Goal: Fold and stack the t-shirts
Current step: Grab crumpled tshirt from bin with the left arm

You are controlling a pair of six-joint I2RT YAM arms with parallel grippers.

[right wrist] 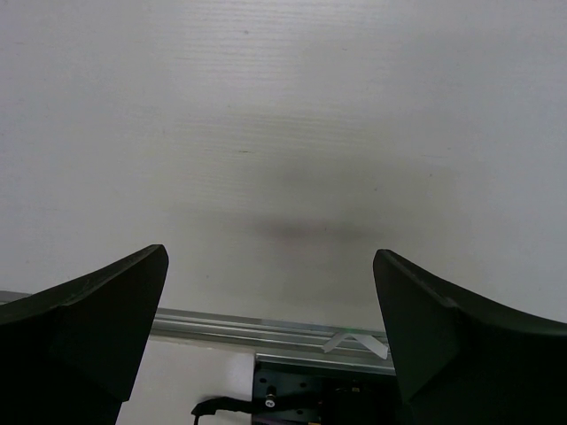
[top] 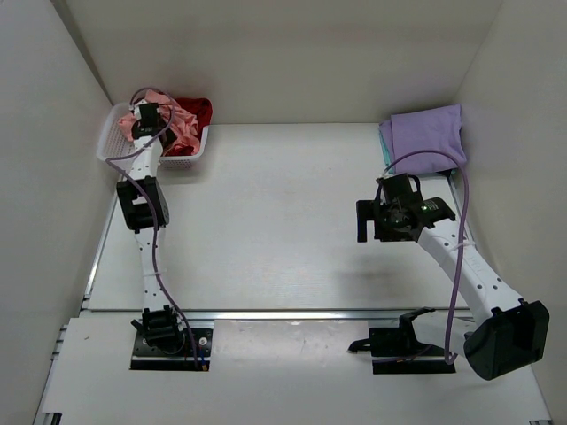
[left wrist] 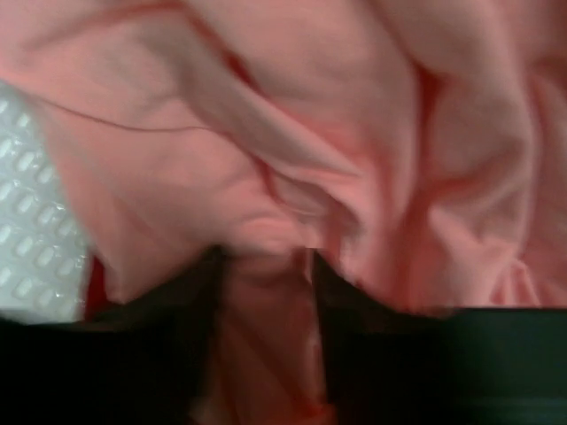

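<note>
- Fetching step: left claw [left wrist: 266, 283] in the basket [top: 104, 146], pink shirt [left wrist: 354, 133] bunched between its fingers [left wrist: 197, 305]; grip cannot be told.
- Right claw [right wrist: 270, 255] gapes wide above the table [right wrist: 266, 106].
- Next: pinch firmly, lift clear.

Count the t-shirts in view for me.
4. In the basket at far left: salmon-pink shirt, dark red shirt. At far right: folded lavender shirt atop a barely visible teal shirt. Others may lie hidden in the basket.
</note>
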